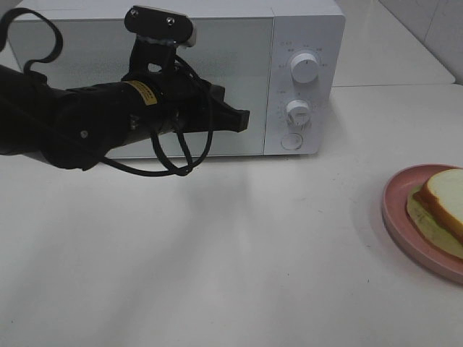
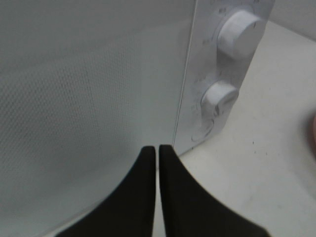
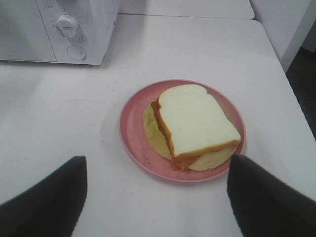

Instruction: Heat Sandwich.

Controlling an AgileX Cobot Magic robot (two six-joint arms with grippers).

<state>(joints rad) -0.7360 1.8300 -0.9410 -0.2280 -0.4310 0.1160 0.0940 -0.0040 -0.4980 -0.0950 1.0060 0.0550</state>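
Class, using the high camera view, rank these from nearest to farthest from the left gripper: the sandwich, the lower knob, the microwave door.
From the left gripper:
1. Microwave door, right behind its tips.
2. Lower knob, just to the right on the control panel.
3. Sandwich, far right on the pink plate.

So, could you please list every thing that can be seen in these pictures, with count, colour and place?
microwave: one, white, door shut, at the back of the table
knobs: two, white, on the microwave's panel, a round button below them
plate: one, pink, on the table's right side
sandwich: one, white bread, tan crust, on the plate
table: one, white
left gripper: black, fingers shut, near the microwave door's right edge
right gripper: black, fingers open, above the plate
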